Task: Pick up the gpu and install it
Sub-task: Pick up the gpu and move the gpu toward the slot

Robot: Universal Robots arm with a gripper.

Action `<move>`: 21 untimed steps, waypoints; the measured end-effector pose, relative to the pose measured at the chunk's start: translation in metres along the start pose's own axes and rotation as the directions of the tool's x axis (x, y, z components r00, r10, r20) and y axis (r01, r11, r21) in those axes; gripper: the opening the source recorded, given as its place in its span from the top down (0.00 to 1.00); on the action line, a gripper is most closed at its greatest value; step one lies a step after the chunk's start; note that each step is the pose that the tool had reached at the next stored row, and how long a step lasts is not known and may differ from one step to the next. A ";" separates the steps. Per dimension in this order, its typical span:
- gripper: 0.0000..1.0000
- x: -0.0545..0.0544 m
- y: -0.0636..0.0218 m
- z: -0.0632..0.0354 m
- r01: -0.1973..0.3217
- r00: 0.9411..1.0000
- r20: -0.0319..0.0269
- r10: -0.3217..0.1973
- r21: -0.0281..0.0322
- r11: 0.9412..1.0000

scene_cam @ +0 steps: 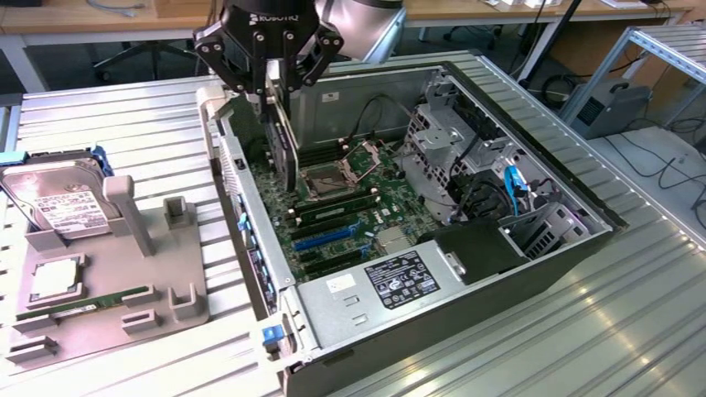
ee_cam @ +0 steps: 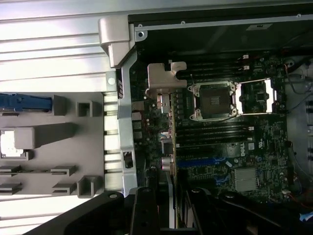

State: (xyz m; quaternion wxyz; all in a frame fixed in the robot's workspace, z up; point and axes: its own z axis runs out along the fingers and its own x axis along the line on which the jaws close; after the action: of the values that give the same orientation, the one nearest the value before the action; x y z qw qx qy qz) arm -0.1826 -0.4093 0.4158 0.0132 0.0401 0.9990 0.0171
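The gpu (scene_cam: 284, 149) is a thin black card hanging on edge, with my gripper (scene_cam: 276, 89) shut on its top edge. It hovers inside the open computer case (scene_cam: 234, 178), over the motherboard (scene_cam: 350, 217) and close to the case's wall on the exterior view's left. The card's lower end is level with the CPU socket (scene_cam: 331, 178). In the wrist view the gpu (ee_cam: 168, 122) appears edge-on, its silver bracket (ee_cam: 164, 78) at the far end. My fingers (ee_cam: 145, 210) clamp it, and the blue expansion slots (ee_cam: 198, 161) lie just beside it.
A grey parts holder (scene_cam: 144, 273) on the exterior view's left carries a silver hard drive (scene_cam: 61, 203), a square chip (scene_cam: 55, 279) and a green memory stick (scene_cam: 88, 302). The case also holds a power supply (scene_cam: 386, 283), a drive cage (scene_cam: 441, 136) and cables (scene_cam: 513, 186).
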 end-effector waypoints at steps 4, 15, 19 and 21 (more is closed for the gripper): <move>0.73 -0.005 0.0003 0.0028 0.000 1.000 0.000 0.000 0.000 1.000; 0.73 -0.018 0.0011 0.0107 0.000 1.000 0.000 0.000 0.000 1.000; 0.73 -0.026 0.0016 0.0148 0.000 1.000 0.000 0.000 0.000 1.000; 0.73 -0.029 0.0018 0.0161 0.000 1.000 0.000 0.000 0.000 1.000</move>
State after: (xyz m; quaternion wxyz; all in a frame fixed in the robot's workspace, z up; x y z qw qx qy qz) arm -0.1529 -0.4093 0.4005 0.0132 0.0401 0.9990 0.0170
